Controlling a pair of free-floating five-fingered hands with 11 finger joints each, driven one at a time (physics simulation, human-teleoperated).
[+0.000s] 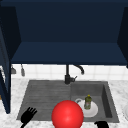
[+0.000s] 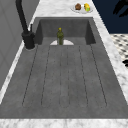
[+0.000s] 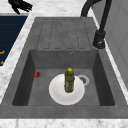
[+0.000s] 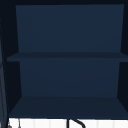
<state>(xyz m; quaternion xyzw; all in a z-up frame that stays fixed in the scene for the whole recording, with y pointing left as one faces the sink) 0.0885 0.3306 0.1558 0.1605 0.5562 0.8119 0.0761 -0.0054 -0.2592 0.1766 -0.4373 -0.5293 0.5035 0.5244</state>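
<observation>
The left hand hangs at the front left corner of the sink, its fingers spread straight and apart, holding nothing and touching nothing; in the right side view it shows at the far end, over the table's edge. Right of it in the front view a red ball sits in front of the sink's middle, hiding part of the basin. Behind the ball, in the right basin, a white plate lies on the floor with a small green bottle standing upright on it. The black tap rises behind the sink's middle. The right hand shows at the lower edge, near the sink's front right corner; whether its fingers are apart or together cannot be told.
</observation>
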